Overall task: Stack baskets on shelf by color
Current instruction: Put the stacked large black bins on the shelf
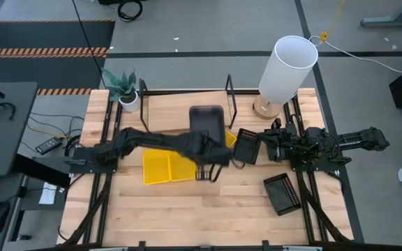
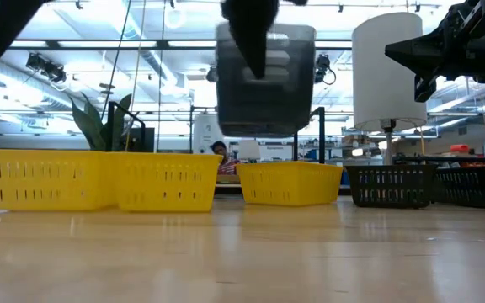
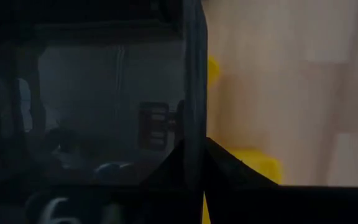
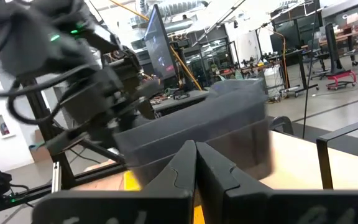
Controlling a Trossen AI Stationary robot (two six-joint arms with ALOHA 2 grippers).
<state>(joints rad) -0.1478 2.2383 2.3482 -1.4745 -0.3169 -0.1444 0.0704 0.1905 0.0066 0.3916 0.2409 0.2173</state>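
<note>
My left gripper (image 1: 208,155) is over the table's middle, shut on a dark grey basket (image 1: 206,124) that hangs high over the yellow ones in the low view (image 2: 265,80). Two yellow baskets (image 1: 165,167) sit side by side on the table below the left arm, and a third (image 2: 289,183) rests farther back. Two black baskets (image 1: 248,146) (image 1: 283,194) stand on the right. My right gripper (image 1: 271,143) waits shut above the nearer-to-centre black basket. The shelf (image 1: 180,104) lies along the far edge, with its wire loops (image 1: 229,90) standing up. My left gripper pinches the grey basket by one wall (image 3: 193,118), which runs between the two fingers (image 3: 229,171) with one finger on each side of it. The basket is lifted clear of the table, above the yellow baskets.
A tall white lamp (image 1: 285,70) stands at the far right corner and a potted plant (image 1: 124,90) at the far left. The table in front of the yellow baskets is bare wood. A person shows far behind the table (image 2: 220,151).
</note>
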